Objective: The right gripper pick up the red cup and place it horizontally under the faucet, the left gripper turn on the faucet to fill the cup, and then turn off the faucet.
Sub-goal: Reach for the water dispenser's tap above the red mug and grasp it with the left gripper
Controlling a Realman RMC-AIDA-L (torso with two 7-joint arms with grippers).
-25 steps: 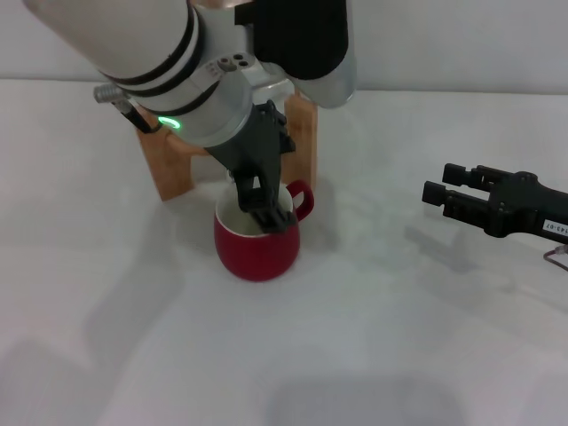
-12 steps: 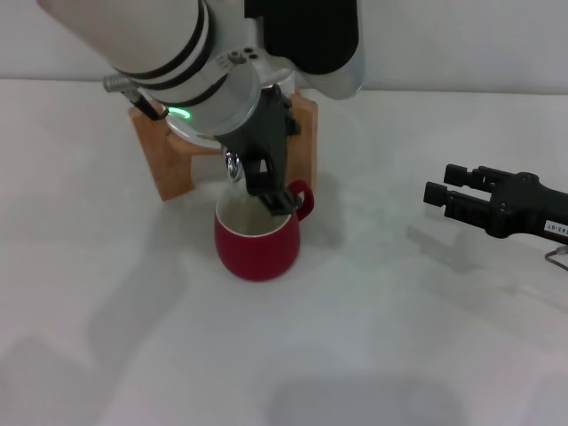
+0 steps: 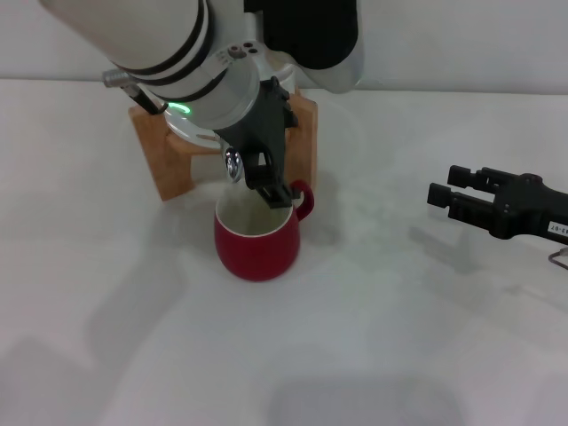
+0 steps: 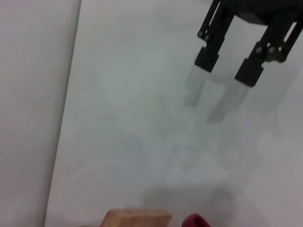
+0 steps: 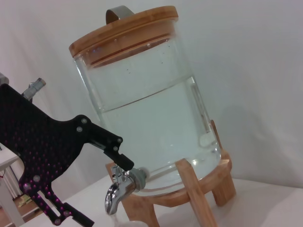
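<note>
The red cup (image 3: 257, 238) stands upright on the white table, just in front of the wooden stand and below the faucet (image 3: 232, 164). My left gripper (image 3: 266, 184) hangs over the cup's mouth at the faucet. In the right wrist view the left gripper (image 5: 98, 190) has its fingers spread, with one fingertip (image 5: 121, 162) touching the top of the chrome faucet (image 5: 117, 193). My right gripper (image 3: 446, 197) is open and empty, well to the right of the cup. It also shows far off in the left wrist view (image 4: 229, 66).
A glass water jar (image 5: 151, 109) with a bamboo lid sits on a wooden stand (image 3: 173, 164) behind the cup. The stand's legs flank the faucet. White table (image 3: 373, 355) lies in front and to the right.
My left gripper has moved only slightly and is still at the cup's mouth by the faucet. The cup and the right gripper have barely moved.
</note>
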